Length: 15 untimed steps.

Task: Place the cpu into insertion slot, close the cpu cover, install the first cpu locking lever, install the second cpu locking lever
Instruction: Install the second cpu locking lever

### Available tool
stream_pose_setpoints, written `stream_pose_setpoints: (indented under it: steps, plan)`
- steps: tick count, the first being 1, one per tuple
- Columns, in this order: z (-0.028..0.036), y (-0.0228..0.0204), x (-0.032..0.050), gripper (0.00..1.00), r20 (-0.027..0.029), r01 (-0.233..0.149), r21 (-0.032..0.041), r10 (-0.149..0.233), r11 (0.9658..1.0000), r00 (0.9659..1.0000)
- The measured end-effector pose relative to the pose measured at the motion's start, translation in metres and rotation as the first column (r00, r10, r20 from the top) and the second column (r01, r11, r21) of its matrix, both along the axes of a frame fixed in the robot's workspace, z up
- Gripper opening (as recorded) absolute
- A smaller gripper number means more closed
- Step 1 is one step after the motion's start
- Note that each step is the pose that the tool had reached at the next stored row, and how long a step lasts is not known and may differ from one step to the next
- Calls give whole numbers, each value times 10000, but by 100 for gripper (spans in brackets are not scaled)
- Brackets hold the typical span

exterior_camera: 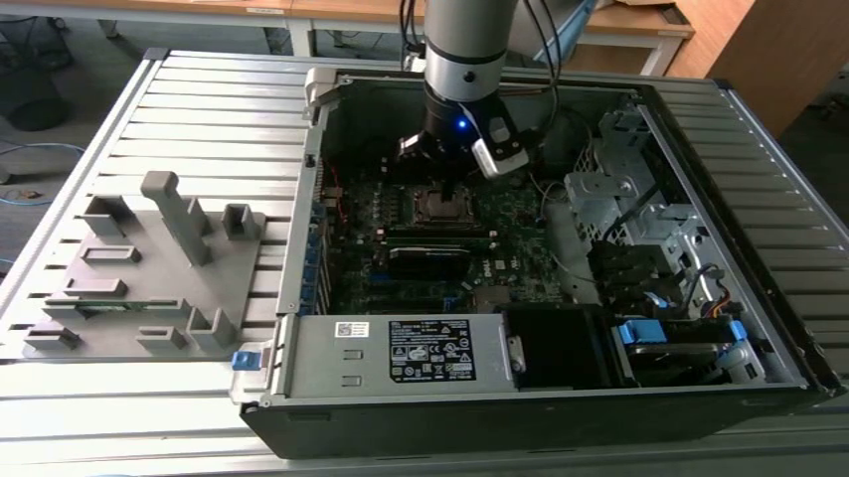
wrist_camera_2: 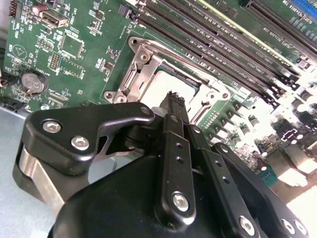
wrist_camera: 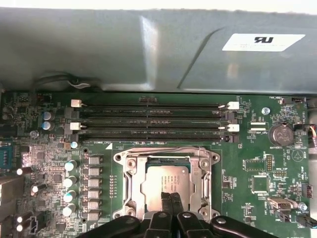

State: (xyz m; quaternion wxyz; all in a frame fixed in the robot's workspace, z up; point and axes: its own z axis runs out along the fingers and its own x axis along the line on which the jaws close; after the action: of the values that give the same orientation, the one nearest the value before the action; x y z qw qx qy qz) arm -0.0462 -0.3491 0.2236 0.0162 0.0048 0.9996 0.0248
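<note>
The ribbed grey desk (exterior_camera: 199, 119) carries the open computer case (exterior_camera: 531, 397), into which the pincer (exterior_camera: 458, 164) reaches from above, and, well off toward the exterior view's left of the pincer, a grey moulded fixture tray (exterior_camera: 146, 288).

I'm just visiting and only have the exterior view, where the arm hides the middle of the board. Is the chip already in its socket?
Observer: Yes. In the first wrist view the cpu lies flat in the socket, with the cpu cover framing it.
Operator: What is the gripper doing?
Observer: In both wrist views the gripper has its fingers pressed together with nothing between them, tips over the cpu's top. I cannot tell if they touch it.
Operator: Anything beside the socket?
Observer: Long memory slots run between it and the grey case wall.
</note>
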Motion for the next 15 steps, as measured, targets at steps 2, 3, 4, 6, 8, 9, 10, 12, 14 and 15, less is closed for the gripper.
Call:
stream_pose_setpoints:
  steps: [2,3,4,6,8,9,10,12,14,15]
  plan:
    - [0,0,0,11,2,0,0,0,10000,10000]
    - [0,0,0,11,2,0,-1,0,10000,10000]
    - [0,0,0,11,1,0,-2,0,10000,10000]
    - [1,0,3,11,0,1,-5,-1,10000,10000]
    - [1,0,9,11,1,15,-4,-15,10000,10000]
    - [1,1,10,11,1,49,-4,-49,10000,10000]
    - [0,1,10,11,1,109,-4,-109,9999,9999]
    - [0,2,11,11,1,261,-4,-261,9997,9997]
    - [0,4,10,11,0,425,-4,-425,9991,9991]
    - [0,5,11,11,0,487,-5,-487,9988,9988]
